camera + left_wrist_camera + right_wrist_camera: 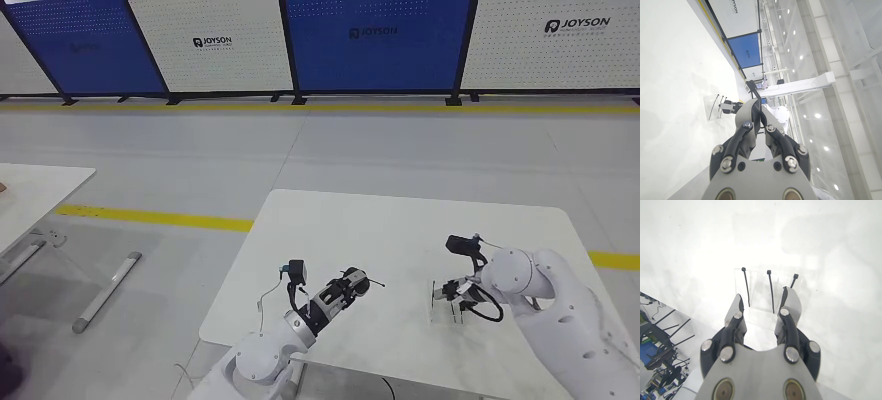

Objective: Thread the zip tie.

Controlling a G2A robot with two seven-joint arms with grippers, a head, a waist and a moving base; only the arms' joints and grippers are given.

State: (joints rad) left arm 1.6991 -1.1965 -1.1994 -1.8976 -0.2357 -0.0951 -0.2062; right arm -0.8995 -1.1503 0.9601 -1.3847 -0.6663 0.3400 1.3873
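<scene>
Clamping a thin black plastic zip tie (756, 93) between closed pads, the left gripper (759, 106) was positioned over the white rectangular table (677, 56), with the tie's free end projecting past the fingertips. The right gripper (762, 292) stood with its jaws wide apart, gripping nothing, just above a clear plastic holder (760, 306). Three more black zip ties (770, 291) lay side by side on that holder, heads pointing away from the gripper, one partly hidden behind a finger. The two grippers were well apart.
</scene>
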